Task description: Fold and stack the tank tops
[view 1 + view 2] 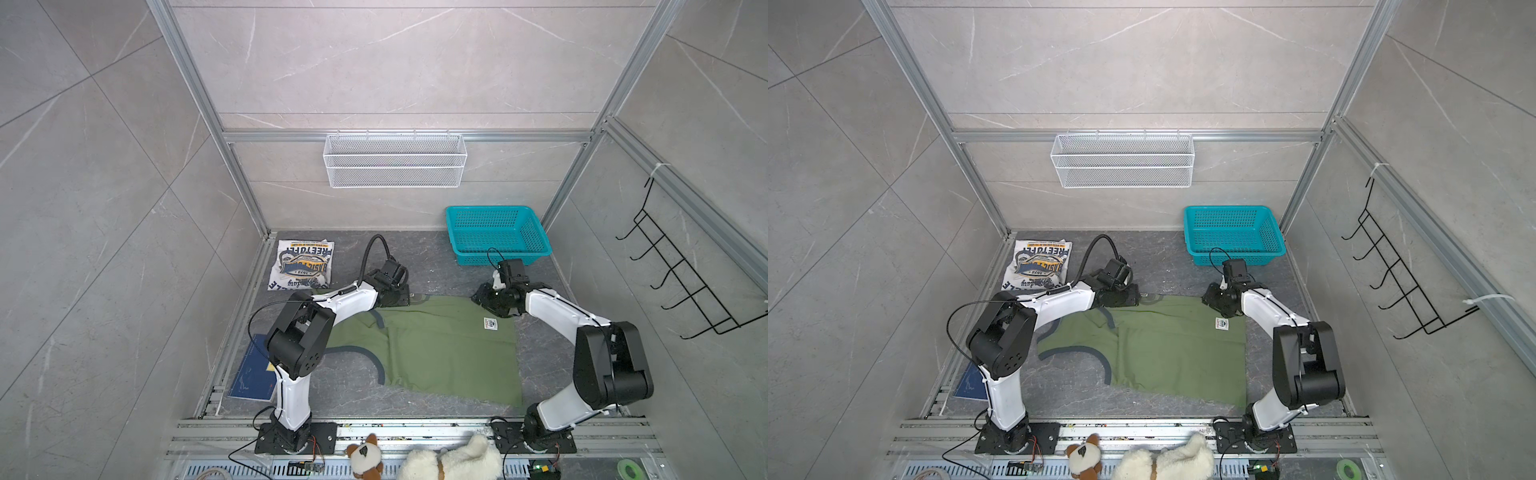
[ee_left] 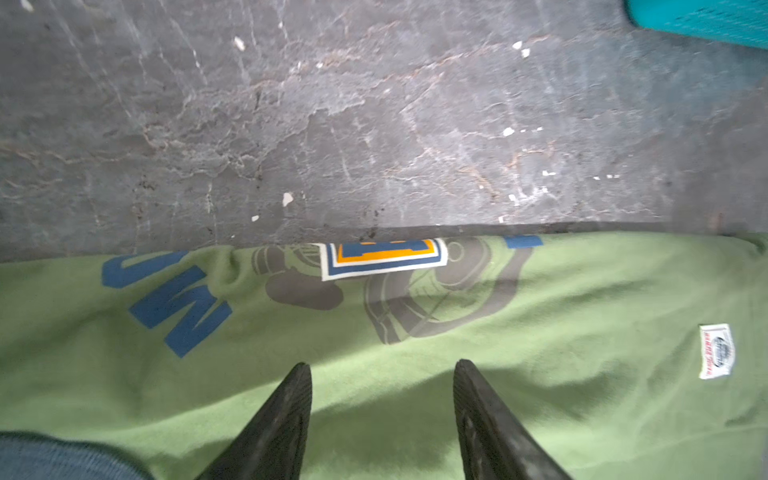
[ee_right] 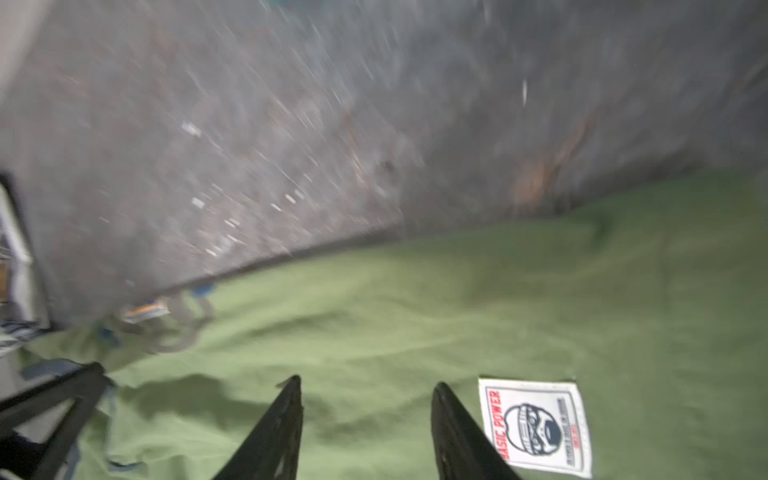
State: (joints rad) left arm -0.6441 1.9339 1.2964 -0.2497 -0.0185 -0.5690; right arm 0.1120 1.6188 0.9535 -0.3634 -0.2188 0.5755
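Observation:
The olive green tank top (image 1: 436, 349) (image 1: 1175, 345) lies spread on the dark table, its far side folded over so part of the badge print (image 2: 382, 257) shows at the fold. The white tank top (image 1: 301, 264) (image 1: 1038, 264) lies folded at the far left, print up. My left gripper (image 1: 409, 296) (image 2: 382, 365) is open over the green top's far edge, with nothing between its fingers. My right gripper (image 1: 478, 297) (image 3: 365, 382) is also open over that edge, further right. It stands beside a white sewn label (image 3: 536, 428) and holds nothing.
A teal basket (image 1: 496, 235) stands at the far right of the table. On the back wall hangs a white wire basket (image 1: 395, 160). A blue book (image 1: 253, 370) lies at the left edge, plush toys (image 1: 453, 461) in front, and a black hook rack (image 1: 681, 282) on the right wall.

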